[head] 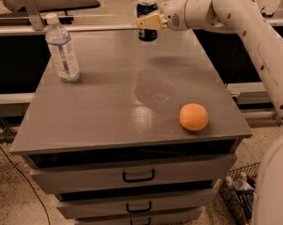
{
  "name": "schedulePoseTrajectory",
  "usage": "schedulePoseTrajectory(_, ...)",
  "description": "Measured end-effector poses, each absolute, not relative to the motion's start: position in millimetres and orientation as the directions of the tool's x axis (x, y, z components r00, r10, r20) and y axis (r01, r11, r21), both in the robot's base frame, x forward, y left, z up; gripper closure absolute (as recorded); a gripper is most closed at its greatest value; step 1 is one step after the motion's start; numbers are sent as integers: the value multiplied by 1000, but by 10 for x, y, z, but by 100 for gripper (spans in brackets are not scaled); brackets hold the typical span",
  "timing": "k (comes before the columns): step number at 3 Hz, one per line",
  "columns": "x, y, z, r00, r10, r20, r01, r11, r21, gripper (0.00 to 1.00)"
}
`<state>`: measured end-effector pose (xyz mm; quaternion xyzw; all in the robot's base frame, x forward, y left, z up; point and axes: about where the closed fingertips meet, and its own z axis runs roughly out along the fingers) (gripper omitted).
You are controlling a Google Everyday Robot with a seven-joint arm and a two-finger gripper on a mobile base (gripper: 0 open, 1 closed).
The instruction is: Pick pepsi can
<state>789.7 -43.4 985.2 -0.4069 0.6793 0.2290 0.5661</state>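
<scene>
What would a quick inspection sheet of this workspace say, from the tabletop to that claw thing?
Surface: grey table, with a glossy patch near its middle.
Job's things: pepsi can upright at the far edge, held in the claw; it is off the surface.
Clutter: water bottle standing at the far left; orange lying near the front right.
Grippers: claw at the far edge, closed on the can; the white arm reaches in from the right.
Cables: one black cable on the floor, lower left.
Surroundings: drawers under the table; wire basket on the floor, lower right.
</scene>
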Motion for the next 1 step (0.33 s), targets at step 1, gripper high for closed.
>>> schedulePoseTrajectory(1, 7857, -351, 9834, -30, -290, -956, -825, 547, -140, 100)
